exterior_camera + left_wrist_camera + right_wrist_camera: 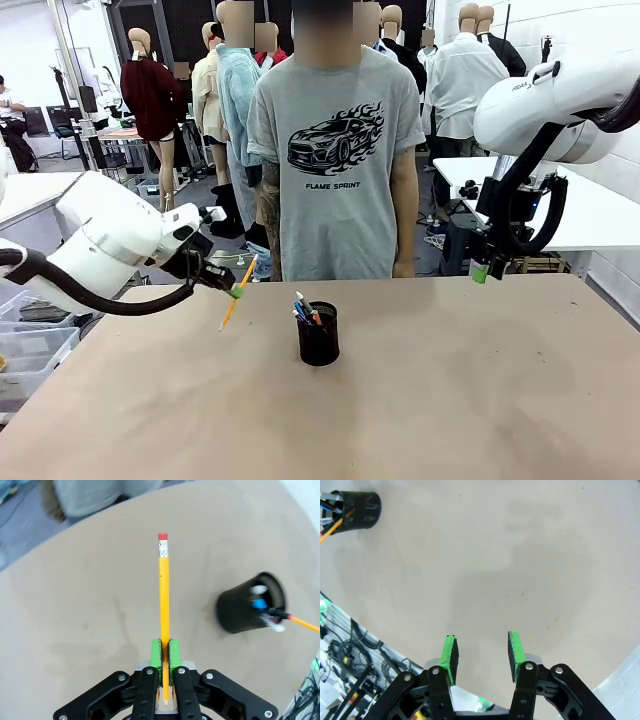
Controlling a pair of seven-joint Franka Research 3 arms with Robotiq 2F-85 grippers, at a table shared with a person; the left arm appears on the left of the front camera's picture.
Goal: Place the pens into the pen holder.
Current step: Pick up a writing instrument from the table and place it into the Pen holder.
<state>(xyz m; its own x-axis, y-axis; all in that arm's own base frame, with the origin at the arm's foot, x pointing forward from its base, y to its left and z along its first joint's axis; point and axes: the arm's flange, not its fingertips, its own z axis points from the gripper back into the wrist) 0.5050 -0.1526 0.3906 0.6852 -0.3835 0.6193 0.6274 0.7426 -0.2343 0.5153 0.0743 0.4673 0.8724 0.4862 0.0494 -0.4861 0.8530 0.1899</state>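
Our left fingers (156, 652) are clamped on the yellow pencil (163, 587), holding it in the air over the worktop (450, 400), left of the pen holder (318, 343) and not yet above it. Several pens (304, 309) already stand in the holder. Our right fingers (451, 656) hang apart, empty. We judge the task nearly done, with this pencil left to drop in.

Tan table (450, 400) up front, white table (600, 215) behind right, clear bins (35, 350) left, white wall (560, 30).
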